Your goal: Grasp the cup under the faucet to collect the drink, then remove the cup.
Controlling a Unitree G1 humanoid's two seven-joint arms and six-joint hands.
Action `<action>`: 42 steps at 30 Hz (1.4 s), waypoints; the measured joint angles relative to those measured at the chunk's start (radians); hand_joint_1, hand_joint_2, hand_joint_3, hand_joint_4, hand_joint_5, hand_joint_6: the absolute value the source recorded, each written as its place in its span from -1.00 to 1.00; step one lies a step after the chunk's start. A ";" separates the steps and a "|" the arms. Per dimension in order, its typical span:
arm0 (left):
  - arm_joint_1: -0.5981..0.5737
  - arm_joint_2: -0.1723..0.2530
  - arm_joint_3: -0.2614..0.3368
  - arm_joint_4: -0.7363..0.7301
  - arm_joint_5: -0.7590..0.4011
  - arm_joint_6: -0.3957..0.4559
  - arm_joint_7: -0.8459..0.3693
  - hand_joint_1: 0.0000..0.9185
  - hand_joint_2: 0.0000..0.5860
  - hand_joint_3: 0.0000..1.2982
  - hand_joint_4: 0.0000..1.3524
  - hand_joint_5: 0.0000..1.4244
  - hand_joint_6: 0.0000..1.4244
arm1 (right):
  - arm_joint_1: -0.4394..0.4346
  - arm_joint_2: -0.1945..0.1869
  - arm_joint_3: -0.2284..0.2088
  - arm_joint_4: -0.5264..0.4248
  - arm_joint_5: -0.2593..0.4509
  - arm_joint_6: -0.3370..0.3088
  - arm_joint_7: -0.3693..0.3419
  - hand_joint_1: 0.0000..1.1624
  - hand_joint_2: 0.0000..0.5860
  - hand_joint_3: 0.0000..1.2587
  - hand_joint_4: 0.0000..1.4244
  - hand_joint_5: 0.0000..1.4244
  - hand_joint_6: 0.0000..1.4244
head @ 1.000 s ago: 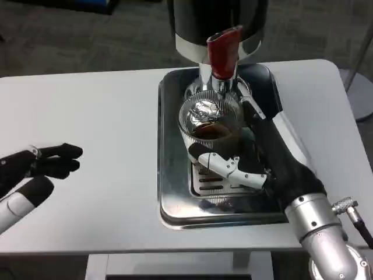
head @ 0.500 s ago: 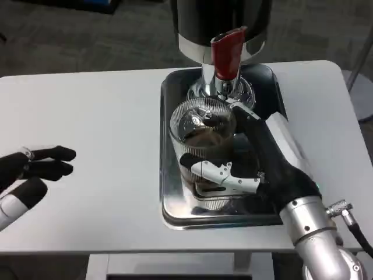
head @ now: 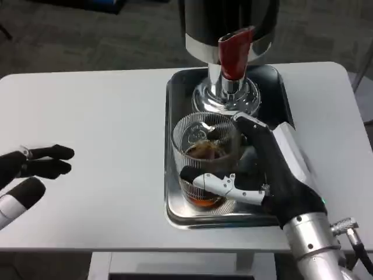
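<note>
Now the right robot hand [head: 256,175], wrapped around the cup [head: 204,166] of brown drink, should lift it level and slowly clear of the tray [head: 172,146].

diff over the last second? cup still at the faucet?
No. The right hand, only now closing on the cup, has drawn it away from the faucet toward the near edge of the tray; the drink is still inside. The camera shifted slightly too. The left hand stayed over the table, holding nothing.
</note>
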 measured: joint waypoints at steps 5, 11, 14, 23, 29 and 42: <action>-0.003 0.000 -0.001 0.000 0.000 0.000 0.000 -1.00 -0.71 -0.52 -0.53 -0.61 -0.77 | 0.027 0.003 -0.025 -0.004 -0.003 -0.022 -0.033 0.30 -0.22 0.08 0.23 0.42 0.73; -0.009 0.001 -0.007 0.000 0.001 0.000 0.000 -1.00 -0.71 -0.54 -0.53 -0.61 -0.77 | 0.057 0.012 -0.058 -0.012 0.000 -0.046 -0.058 0.32 -0.27 0.18 0.33 0.53 0.83; -0.019 0.001 -0.020 0.000 0.002 0.000 0.000 -1.00 -0.72 -0.54 -0.53 -0.61 -0.77 | 0.068 0.014 -0.067 -0.018 0.003 -0.053 -0.059 0.33 -0.30 0.24 0.38 0.59 0.89; -0.040 0.004 -0.036 0.000 0.003 0.000 0.000 -1.00 -0.73 -0.56 -0.53 -0.61 -0.77 | 0.100 -0.008 -0.116 -0.052 0.034 -0.057 -0.041 0.38 -0.34 0.43 0.54 0.76 1.00; -0.064 0.009 -0.043 0.004 0.003 0.000 0.000 -1.00 -0.74 -0.56 -0.53 -0.61 -0.77 | 0.140 -0.024 -0.141 -0.096 0.052 -0.057 -0.012 0.42 -0.40 0.49 0.58 0.81 1.00; -0.128 0.036 -0.098 0.006 0.013 -0.003 0.000 -1.00 -0.75 -0.58 -0.61 -0.63 -0.77 | 0.208 -0.045 -0.208 -0.236 0.094 -0.056 0.065 0.47 -0.42 0.57 0.64 0.89 1.00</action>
